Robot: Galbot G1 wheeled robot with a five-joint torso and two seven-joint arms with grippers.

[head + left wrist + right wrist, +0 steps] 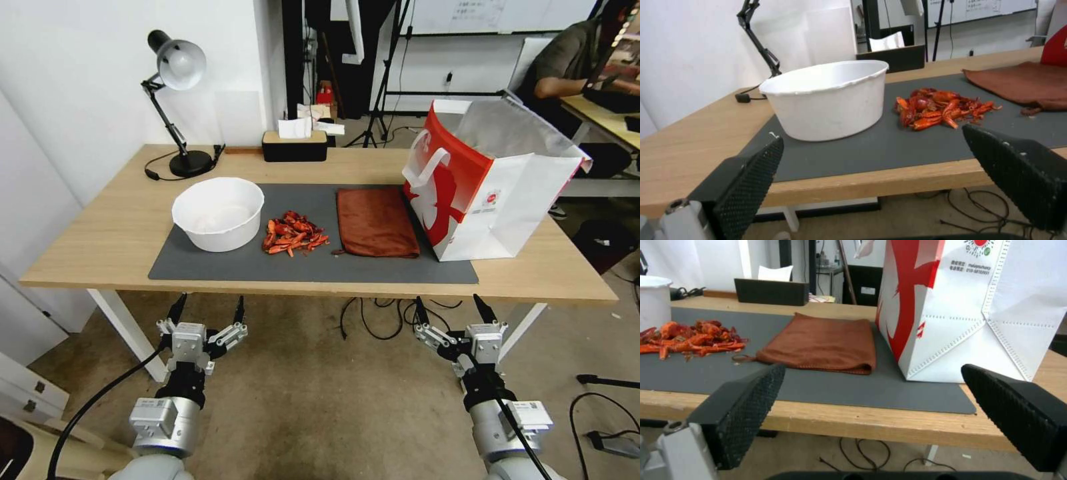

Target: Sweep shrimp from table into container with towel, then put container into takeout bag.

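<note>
**Both grippers parked in front of the desk edge, nothing touched**

Surface: we see a light wood desk on white legs, dark grey mat covering the middle-front. Concrete-looking floor underneath with loose black cables. White wall on our left; a black desk lamp and a black tissue box stand at the far edge of the desk.

Layout on the mat, our left to right:
- container: upright, open side up, on the mat's left part.
- shrimp: a loose pile just right of the container, close to it; we can't tell if any piece touches it. The pile spreads a bit wider left-right than front-back.
- towel: lying flat right of the shrimp, folded, long axis running front to back, fold edge toward us. A small gap separates it from the pile.
- takeout bag: standing upright on the mat's right end, mouth open upward, red face toward the towel, its base just beside the towel's right edge. White loop handle hangs on the red side.

Grippers:
- left gripper: above table height and in front of the desk edge, fingers spread apart, holding nothing, pointing at the container.
- right gripper: same height on the right, fingers spread apart, holding nothing, pointing at the towel and bag.
</note>
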